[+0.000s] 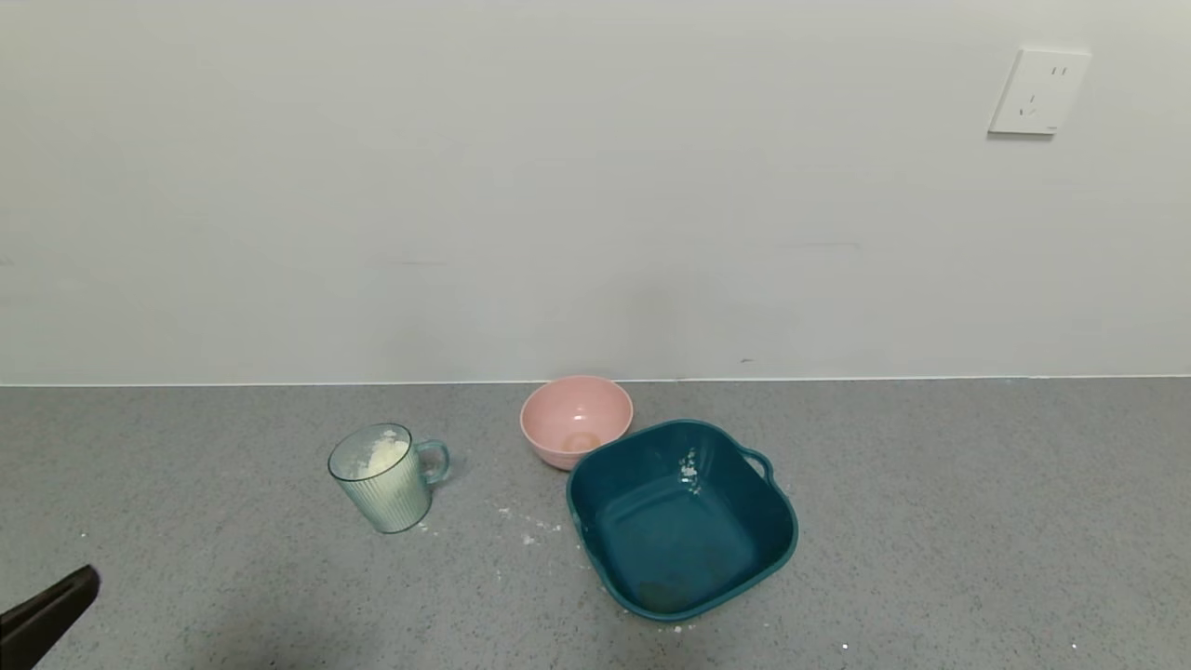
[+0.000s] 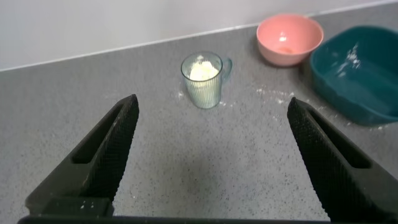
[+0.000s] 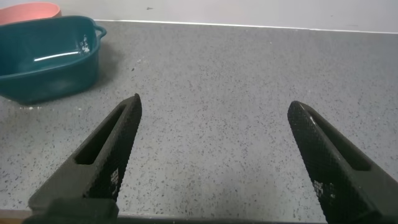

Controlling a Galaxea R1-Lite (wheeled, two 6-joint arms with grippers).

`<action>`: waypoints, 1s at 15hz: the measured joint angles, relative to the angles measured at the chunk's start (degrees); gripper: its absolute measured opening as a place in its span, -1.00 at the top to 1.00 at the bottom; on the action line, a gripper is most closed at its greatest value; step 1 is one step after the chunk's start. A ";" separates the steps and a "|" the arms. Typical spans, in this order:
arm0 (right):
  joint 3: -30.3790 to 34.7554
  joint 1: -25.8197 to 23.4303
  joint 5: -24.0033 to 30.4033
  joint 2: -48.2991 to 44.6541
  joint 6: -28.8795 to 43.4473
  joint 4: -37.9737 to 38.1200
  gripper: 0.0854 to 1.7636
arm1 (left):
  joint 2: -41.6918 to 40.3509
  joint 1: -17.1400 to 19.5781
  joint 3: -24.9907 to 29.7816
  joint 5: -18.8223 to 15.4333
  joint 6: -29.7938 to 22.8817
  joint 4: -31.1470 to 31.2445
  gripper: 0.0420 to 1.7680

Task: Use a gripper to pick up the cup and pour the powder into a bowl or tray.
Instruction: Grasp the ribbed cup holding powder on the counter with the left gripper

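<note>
Grey speckled counter (image 1: 930, 521) against a pale wall (image 1: 465, 186), white socket plate (image 1: 1038, 91) high on the wall toward the right. Cup (image 1: 383, 477) upright on the counter, left of centre, handle turned toward the pink bowl (image 1: 576, 419); ribbed pale-green glass, white clumpy powder (image 1: 385, 454) heaped inside, reaching close to the rim. Teal basin (image 1: 684, 517) to the right of the cup and well apart from it, resting flat, a few white specks clinging to its far inner wall, otherwise bare inside. Pink bowl just behind the basin's far left corner, rims near or touching, cannot tell which. Scattered powder crumbs (image 1: 530, 530) on the counter between cup and basin. Left claw (image 2: 211, 155) high over the counter at the near left, only a dark tip showing at the head view's lower left edge; fingers spread wide in its wrist view, holding nothing, cup centred ahead between them and well apart. Right claw (image 3: 214, 155) outside the head view; in its wrist view fingers spread wide, holding nothing, over bare counter, basin off to one side ahead.
</note>
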 joint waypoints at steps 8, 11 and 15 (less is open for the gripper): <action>0.00 -0.01 0.00 0.00 0.02 0.00 -0.94 | 26.77 -0.02 -2.65 -2.96 1.50 -2.56 -0.94; 0.00 0.00 0.00 0.00 0.05 0.00 -0.94 | 31.87 0.06 2.82 -4.34 1.63 -12.14 -0.94; 0.00 0.00 0.00 0.00 0.02 0.00 -0.94 | 39.06 0.06 7.17 -3.73 1.46 -18.26 -0.94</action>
